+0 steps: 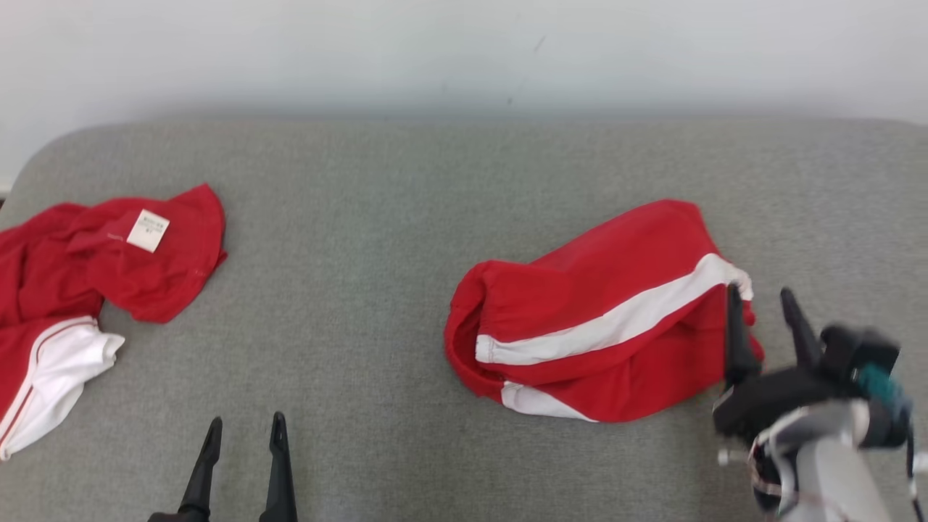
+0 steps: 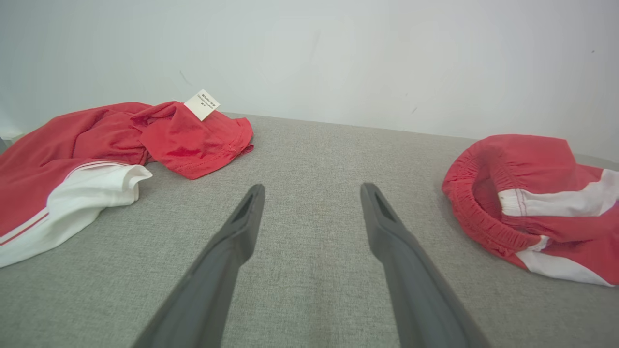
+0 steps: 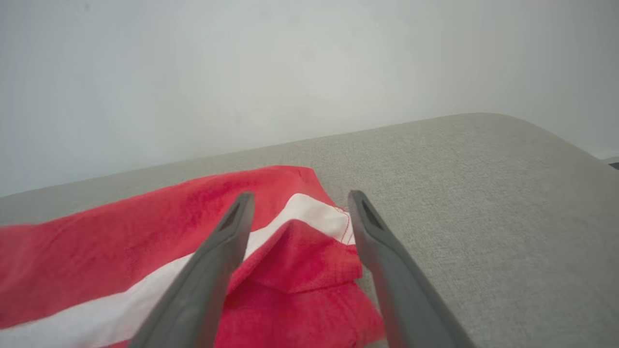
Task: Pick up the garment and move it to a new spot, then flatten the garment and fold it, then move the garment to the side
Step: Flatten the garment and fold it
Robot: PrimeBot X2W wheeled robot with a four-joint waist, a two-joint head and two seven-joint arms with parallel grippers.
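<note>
The red garment (image 1: 602,319) lies bunched right of centre on the grey bench (image 1: 362,304); the right gripper (image 1: 760,290) has its fingers spread about the garment's striped corner, holding nothing; a pinch there might catch one layer only and drag it crumpled; the left gripper (image 1: 246,418), fingers also spread, sits well apart.

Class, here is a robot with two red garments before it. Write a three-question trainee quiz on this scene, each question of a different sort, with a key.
1. True or false: the right gripper is shut on the striped shorts.
2. The white label sits on: A the crumpled garment at the robot's left; B the striped shorts; C the right gripper.
3. Fill in: the left gripper, jaws open, points across the bare ___ surface.
Key: 1 false, its jaws stand open at the shorts' edge; 2 A; 3 grey.
</note>
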